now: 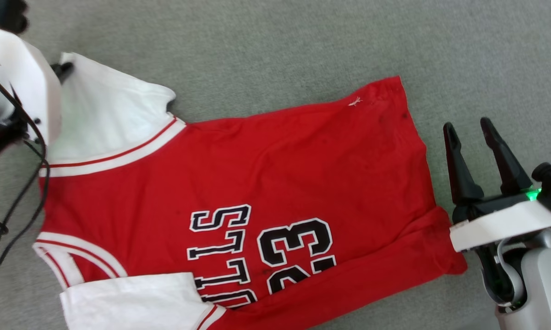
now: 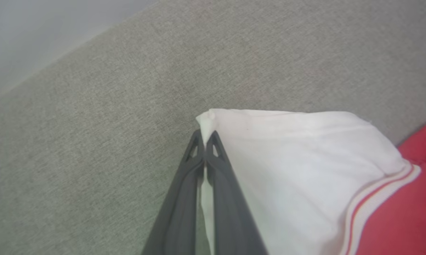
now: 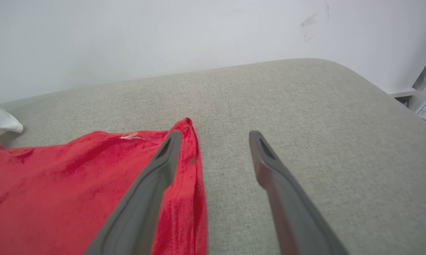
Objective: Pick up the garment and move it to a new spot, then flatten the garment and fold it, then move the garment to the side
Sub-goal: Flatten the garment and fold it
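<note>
Left end effector: jaws closed tight, pinching the outer corner of the garment's far white sleeve; a strip of white cloth shows between the two dark fingers in the left wrist view. Right end effector: jaws spread wide, holding nothing, placed just beside the garment's hem edge at the end opposite the sleeves. In the right wrist view one of its fingers overlaps the red hem, the other stands over bare upholstery; contact with the cloth cannot be confirmed. The garment lies spread front-up on the surface, collar end toward the left end effector, hem toward the right one. A second white sleeve lies folded in over the red body on the garment's near side, covering part of the black-and-white lettering beside the number 23. A black cable hangs from the left arm over the shoulder end of the garment. A loose white thread sits near the garment's far hem corner. Materials: garment of thin red knit with shallow creases, red-and-white striped trim at the sleeve seams and collar; surface of grey woven upholstery with a rounded edge beyond the hem, backed by a plain white wall.
</note>
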Motion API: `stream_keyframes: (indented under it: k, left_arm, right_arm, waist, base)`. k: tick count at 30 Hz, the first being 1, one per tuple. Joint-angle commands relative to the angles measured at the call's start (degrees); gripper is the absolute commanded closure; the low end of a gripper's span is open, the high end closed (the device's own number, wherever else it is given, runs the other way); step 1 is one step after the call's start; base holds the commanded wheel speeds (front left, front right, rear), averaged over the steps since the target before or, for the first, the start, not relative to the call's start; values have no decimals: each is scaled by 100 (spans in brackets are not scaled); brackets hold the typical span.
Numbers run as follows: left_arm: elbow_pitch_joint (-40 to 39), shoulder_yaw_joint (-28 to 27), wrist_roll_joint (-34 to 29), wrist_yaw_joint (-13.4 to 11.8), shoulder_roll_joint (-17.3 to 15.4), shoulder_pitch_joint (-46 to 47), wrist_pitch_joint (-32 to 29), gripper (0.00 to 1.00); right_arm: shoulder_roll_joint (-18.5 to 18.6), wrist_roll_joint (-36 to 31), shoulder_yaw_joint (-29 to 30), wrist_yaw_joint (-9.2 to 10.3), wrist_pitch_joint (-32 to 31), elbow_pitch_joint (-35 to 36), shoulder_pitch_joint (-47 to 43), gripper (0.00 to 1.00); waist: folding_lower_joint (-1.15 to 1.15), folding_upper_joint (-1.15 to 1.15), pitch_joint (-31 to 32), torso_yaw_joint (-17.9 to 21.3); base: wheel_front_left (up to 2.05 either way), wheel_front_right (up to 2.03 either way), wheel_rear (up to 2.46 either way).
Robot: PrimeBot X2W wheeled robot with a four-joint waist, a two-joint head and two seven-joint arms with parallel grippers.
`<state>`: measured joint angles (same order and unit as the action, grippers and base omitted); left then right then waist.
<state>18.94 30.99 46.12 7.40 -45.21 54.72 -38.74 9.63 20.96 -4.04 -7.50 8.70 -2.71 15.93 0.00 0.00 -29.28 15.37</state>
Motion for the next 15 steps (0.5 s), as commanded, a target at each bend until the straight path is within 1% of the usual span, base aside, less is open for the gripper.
stream_keyframes:
  k: [1,4,8,10,12,15]
  left_arm:
    - [-145,106,4,2,-14,-142,302,100]
    - [-413,253,65,2,-79,-257,767,100]
    - [-859,433,170,4,-179,-442,1276,100]
    - [-1098,538,195,4,-252,-509,1436,100]
    - [-1332,630,189,4,-317,-581,1560,100]
    - [-1659,668,158,4,-407,-732,1742,100]
  right_arm:
    - [61,-87,59,2,-143,26,-134,0]
    - [141,-137,140,2,-416,91,-215,0]
    - [385,-158,305,2,-955,257,-307,0]
    - [573,-100,309,2,-1377,360,-320,0]
    - [854,-41,259,2,-1875,495,-275,0]
    - [1235,100,237,2,-2787,627,-128,0]
  waist:
    - [0,0,289,-240]
    - [0,0,501,-391]
    - [0,0,721,-616]
    - [0,0,793,-731]
    - [0,0,836,-835]
    - [0,0,844,-976]
  base:
    - [0,0,0]
    - [0,0,0]
    - [0,0,0]
    - [0,0,0]
    - [0,0,0]
    - [0,0,0]
